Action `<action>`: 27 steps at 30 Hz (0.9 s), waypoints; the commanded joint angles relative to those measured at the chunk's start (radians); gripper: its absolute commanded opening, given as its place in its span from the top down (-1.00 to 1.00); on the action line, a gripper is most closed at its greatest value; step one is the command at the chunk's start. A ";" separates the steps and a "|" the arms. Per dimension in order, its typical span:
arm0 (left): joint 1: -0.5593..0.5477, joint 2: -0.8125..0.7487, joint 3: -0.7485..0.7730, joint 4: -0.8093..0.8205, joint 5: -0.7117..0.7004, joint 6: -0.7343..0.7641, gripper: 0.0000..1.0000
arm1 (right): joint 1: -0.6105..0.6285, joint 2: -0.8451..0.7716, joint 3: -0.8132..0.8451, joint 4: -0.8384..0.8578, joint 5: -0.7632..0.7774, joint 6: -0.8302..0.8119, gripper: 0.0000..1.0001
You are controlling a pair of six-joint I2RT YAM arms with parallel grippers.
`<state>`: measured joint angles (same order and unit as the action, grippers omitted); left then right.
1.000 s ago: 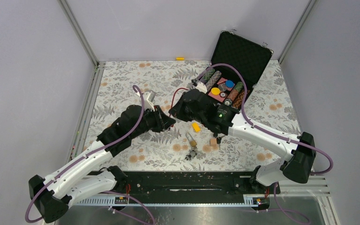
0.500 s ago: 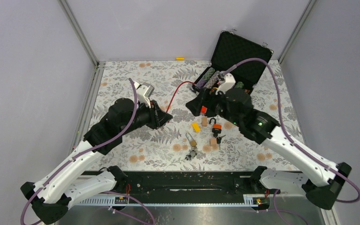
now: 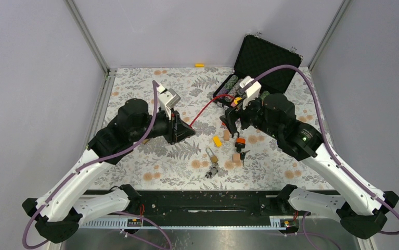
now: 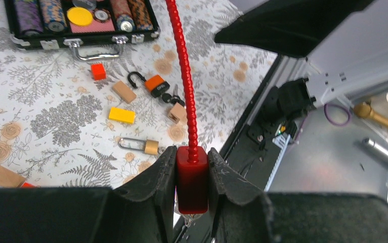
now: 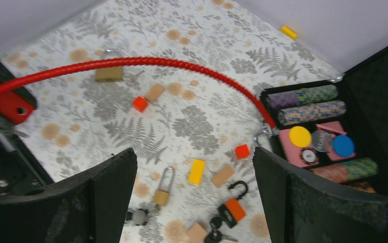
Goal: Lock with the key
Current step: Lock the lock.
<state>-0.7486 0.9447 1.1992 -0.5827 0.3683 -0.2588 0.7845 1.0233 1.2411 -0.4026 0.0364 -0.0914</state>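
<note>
Fern-and-flower cloth (image 3: pixel 150 88) covers the table, with plain grey walls around it. The left claw (image 4: pixel 191 158) is clamped on the red body of the one red cable lock (image 4: pixel 192 174), a finger pressed to each side. Its ribbed cable (image 5: pixel 146 63) arches away from that claw and comes down with a silver tip (image 5: pixel 262 136) just in front of the one open black case (image 3: pixel 268 56), which is filled with rolls of chips. The right claw (image 5: pixel 194 154) hangs above the cloth, its two fingers spread wide with nothing between them. The cable runs beyond and below it.

Beneath the right claw lie two padlocks. One is a brass padlock (image 5: pixel 163 191) with its silver shackle shut. The other is an orange padlock (image 5: pixel 229 207) whose black shackle stands open. One bunch of black-headed keys (image 5: pixel 216 225) lies just beside the orange padlock. A small grey cluster (image 5: pixel 138 216) sits just beside the brass one, too small to identify. Past the cable from this claw is a brass-coloured piece (image 5: pixel 110 72), too blurred to name.

Scattered under the same claw are three wooden blocks (image 5: pixel 155 92), two red cubes (image 5: pixel 140 104) and one yellow block (image 5: pixel 197 171). One small yellow piece (image 5: pixel 289 32) lies far ahead at the wall.
</note>
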 commanded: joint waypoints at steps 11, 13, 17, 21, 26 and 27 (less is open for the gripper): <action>0.002 0.031 0.161 -0.065 0.135 0.099 1.00 | -0.090 0.131 0.100 -0.058 0.031 -0.223 -0.25; 0.001 0.032 0.169 -0.070 0.138 0.099 1.00 | -0.095 0.144 0.109 -0.059 0.017 -0.223 0.06; 0.000 0.031 0.178 -0.067 0.133 0.096 1.00 | -0.105 0.166 0.154 -0.110 -0.032 -0.169 0.81; 0.001 0.023 0.135 0.018 0.098 0.071 1.00 | -0.107 0.154 0.139 -0.106 -0.109 -0.068 1.00; 0.000 0.013 0.013 0.260 0.122 0.072 1.00 | -0.107 0.077 0.048 0.057 -0.309 0.185 1.00; 0.000 0.016 -0.005 0.300 0.150 0.085 1.00 | -0.107 0.049 0.022 0.115 -0.354 0.248 1.00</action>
<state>-0.7486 0.9688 1.2514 -0.5407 0.4671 -0.1848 0.6811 1.1648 1.3190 -0.4732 -0.1135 -0.0986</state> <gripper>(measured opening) 0.233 0.064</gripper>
